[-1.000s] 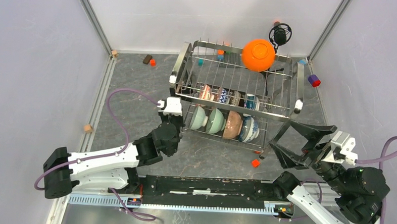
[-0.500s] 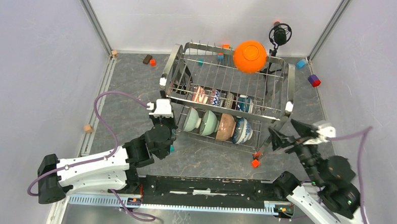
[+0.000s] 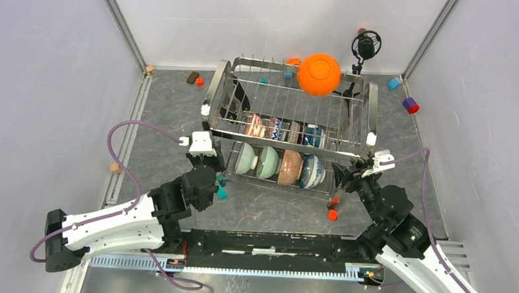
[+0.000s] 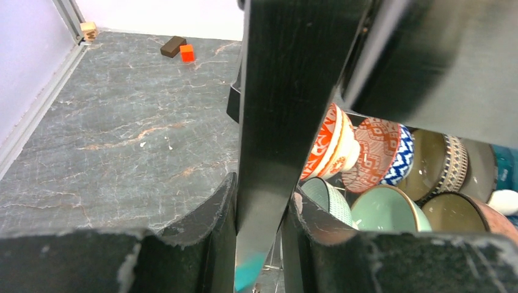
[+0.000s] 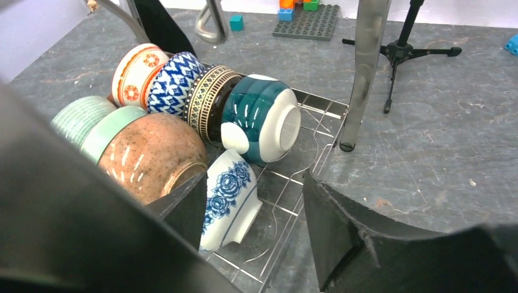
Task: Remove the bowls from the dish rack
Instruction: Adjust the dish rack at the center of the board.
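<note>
The dish rack (image 3: pixel 290 143) stands mid-table, a steel two-tier frame. An orange bowl (image 3: pixel 319 74) sits on its top tier. Two rows of bowls stand on edge below. My left gripper (image 3: pixel 206 161) is at the rack's left end, shut on a dark upright bar (image 4: pixel 275 122) of the rack. Beside it are a red-and-white bowl (image 4: pixel 330 146) and a pale green bowl (image 4: pixel 391 210). My right gripper (image 5: pixel 253 189) is open at the rack's right end, its fingers just to the right of a blue-and-white flowered bowl (image 5: pixel 229 189). The right finger stands clear of that bowl.
A teal-and-white bowl (image 5: pixel 259 119) and a brown speckled bowl (image 5: pixel 149 155) crowd the flowered one. A steel rack post (image 5: pixel 363 73) rises just beyond my right finger. A black microphone stand (image 3: pixel 366 44) is behind the rack. An orange block (image 3: pixel 333 214) and a teal block (image 3: pixel 222 192) lie in front.
The rack has shifted left together with my left gripper. My right arm has swung in from the right to the rack's end, and its jaws have narrowed.
</note>
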Robot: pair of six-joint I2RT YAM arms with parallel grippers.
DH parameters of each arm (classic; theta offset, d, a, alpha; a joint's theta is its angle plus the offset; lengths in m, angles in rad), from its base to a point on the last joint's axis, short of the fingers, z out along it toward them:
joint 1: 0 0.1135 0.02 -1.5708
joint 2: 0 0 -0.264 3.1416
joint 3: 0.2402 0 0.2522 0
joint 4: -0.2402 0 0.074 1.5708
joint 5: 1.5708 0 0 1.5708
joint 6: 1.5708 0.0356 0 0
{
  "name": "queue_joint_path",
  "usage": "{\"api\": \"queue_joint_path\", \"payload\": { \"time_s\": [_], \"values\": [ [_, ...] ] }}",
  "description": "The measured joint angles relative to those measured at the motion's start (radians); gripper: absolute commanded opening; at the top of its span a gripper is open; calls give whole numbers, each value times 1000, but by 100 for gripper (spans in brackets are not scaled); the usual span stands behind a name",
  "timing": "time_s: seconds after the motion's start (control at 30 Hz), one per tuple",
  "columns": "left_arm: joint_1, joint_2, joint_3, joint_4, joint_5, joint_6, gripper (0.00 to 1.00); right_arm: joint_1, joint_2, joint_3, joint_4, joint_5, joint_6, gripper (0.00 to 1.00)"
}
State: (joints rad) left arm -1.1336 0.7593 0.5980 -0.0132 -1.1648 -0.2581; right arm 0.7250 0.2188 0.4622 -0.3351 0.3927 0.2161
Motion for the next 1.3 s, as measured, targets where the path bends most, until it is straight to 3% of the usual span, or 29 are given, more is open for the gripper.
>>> {"api": "queue_joint_path", "payload": {
  "time_s": [0.2,0.4,0.77,1.17,1.3],
  "values": [
    [0,-27,-7,-28,2,-26,2,5,71,-53,133,15,42,45],
    [5,-11,-15,3,-14,-21,2,2,154,-85,248,69,67,42],
    [240,108,29,69,136,-22,2,2,268,-164,397,53,76,42],
    [306,245,92,113,128,-22,2,0,379,-188,493,93,116,42],
    [315,256,93,129,135,-23,5,-12,408,-186,501,97,120,48]
  ]
}}
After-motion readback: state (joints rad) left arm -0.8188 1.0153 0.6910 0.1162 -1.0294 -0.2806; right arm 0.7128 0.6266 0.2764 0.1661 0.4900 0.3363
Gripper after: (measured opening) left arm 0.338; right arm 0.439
